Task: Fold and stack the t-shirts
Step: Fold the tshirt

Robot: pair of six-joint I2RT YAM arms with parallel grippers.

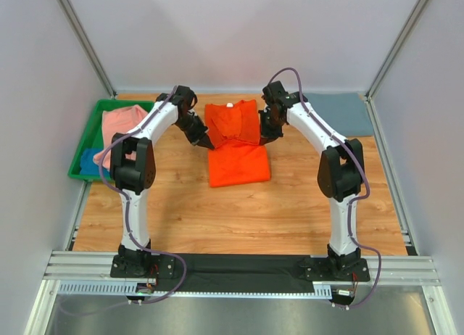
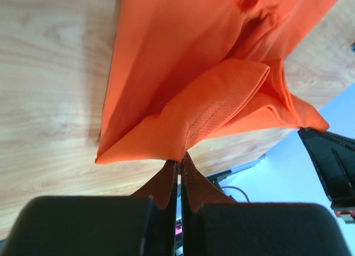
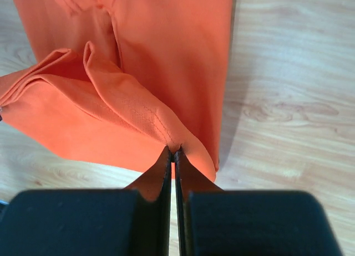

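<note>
The orange t-shirt [image 1: 236,143] lies partly folded in the middle of the table, its near half lifted and doubled toward the far half. My left gripper [image 1: 206,141] is shut on its left edge, seen pinched in the left wrist view [image 2: 180,156]. My right gripper [image 1: 262,138] is shut on its right edge, seen in the right wrist view [image 3: 173,150]. The salmon pink t-shirt [image 1: 122,125] and a blue t-shirt [image 1: 93,161] lie in the green tray [image 1: 85,135]. The slate grey-blue t-shirt [image 1: 344,112] lies flat at the back right.
The wooden table [image 1: 239,212] is fenced by grey walls on three sides. A black mat [image 1: 239,266] and metal rail run along the near edge by the arm bases.
</note>
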